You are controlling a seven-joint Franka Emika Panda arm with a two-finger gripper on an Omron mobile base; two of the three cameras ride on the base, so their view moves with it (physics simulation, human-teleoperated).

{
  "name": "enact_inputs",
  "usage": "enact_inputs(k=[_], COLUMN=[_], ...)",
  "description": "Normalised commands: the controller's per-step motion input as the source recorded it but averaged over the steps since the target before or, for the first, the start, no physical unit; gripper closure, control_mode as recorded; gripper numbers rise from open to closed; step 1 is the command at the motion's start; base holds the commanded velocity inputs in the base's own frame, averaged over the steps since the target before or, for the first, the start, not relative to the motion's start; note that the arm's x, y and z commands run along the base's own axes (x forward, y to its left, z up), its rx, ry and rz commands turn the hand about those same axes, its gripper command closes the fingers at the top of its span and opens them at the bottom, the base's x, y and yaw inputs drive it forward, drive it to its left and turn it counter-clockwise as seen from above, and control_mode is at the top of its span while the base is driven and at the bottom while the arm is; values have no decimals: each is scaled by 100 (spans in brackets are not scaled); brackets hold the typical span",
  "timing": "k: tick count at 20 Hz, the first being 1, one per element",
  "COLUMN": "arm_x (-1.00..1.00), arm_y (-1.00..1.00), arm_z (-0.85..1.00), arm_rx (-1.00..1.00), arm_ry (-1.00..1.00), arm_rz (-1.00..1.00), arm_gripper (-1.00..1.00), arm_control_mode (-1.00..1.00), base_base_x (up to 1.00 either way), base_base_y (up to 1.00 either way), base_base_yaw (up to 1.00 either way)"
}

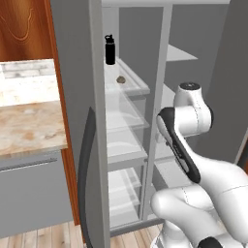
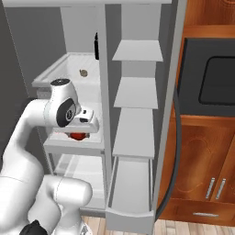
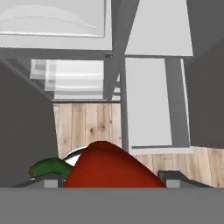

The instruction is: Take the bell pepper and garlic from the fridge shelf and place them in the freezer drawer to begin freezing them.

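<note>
A white robot arm reaches into an open grey fridge in a rendered kitchen. In the hand view, a red bell pepper (image 3: 111, 168) with a curved green stem lies between the two dark finger tips of the pincer (image 3: 111, 177), which sit against its sides, so the pincer is pinching the bell pepper. The camera looks down past the pepper to pale glass shelves, grey side shelves and a strip of wooden floor below.

In the right base view the same bell pepper (image 2: 78, 136) shows as a small red shape just under the white hand, held in the air in front of the left compartment of the fridge.

The garlic (image 1: 120, 79), a small tan-brown lump, sits on the fridge shelf (image 1: 137, 90), a translucent pale glass shelf with a raised light-grey rim, high in the fridge. A tall black bottle (image 1: 110, 49) stands upright behind it on the same shelf, near but apart from it. The right base view shows the garlic (image 2: 83, 72) well above the hand.

At the bottom of the open fridge door on the right is a light-grey bin. To the left of the fridge is a marble tabletop (image 1: 29, 127) over grey cabinets; to the right are wooden cabinets (image 2: 202, 160) with a dark built-in oven (image 2: 215, 78).
</note>
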Motion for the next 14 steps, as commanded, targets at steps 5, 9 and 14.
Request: enact_inputs(k=[5,9,14], arm_x=[49,33,43], arm_y=[-90,-83,-49], arm_z=[-59,-76,-84], arm_rx=[0,3,1], arm_ry=[36,40,32], arm_rz=[-22,-32,-37], arm_gripper=[100,100,100], arm_control_mode=[-100,-100,-100], base_base_x=[0,0,0], base_base_y=[0,0,0], base_base_yaw=[0,0,0])
